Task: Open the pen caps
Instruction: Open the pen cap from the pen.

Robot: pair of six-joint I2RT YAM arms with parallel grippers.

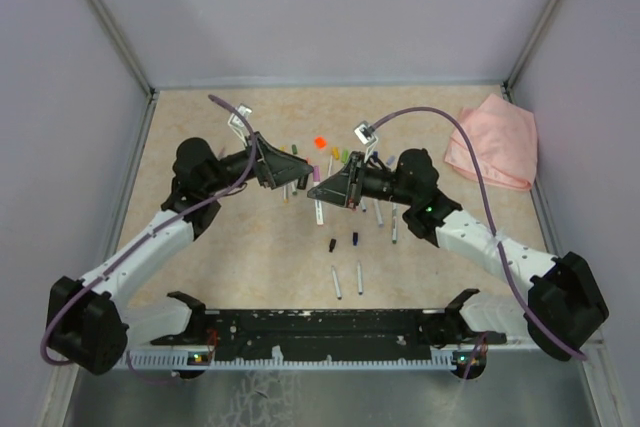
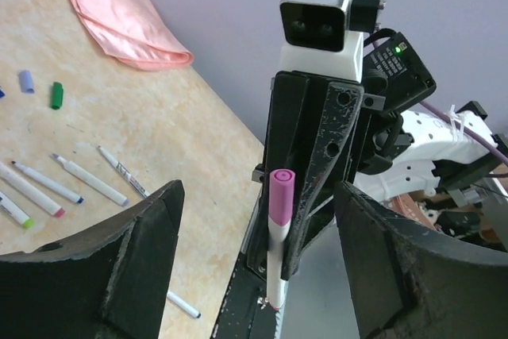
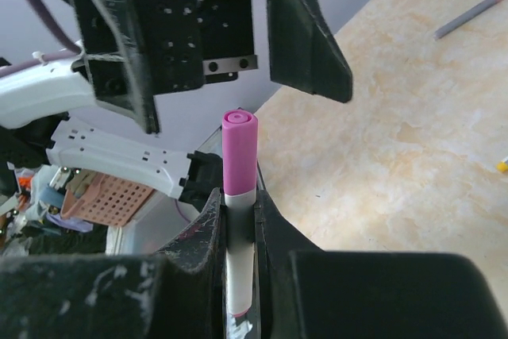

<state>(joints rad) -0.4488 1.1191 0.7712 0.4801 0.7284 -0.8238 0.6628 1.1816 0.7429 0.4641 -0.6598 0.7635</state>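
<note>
Your right gripper (image 3: 238, 220) is clamped on a white pen (image 3: 238, 275) just below its pink cap (image 3: 239, 152), which is not yet off. The cap juts past the fingertips. The pen's long axis runs across those fingers, with its cap in front of the gap of your left gripper (image 1: 288, 175), which stands wide and touches nothing. If you close off-centre, you risk levering the pen askew or pinching the barrel instead of the cap.
</note>
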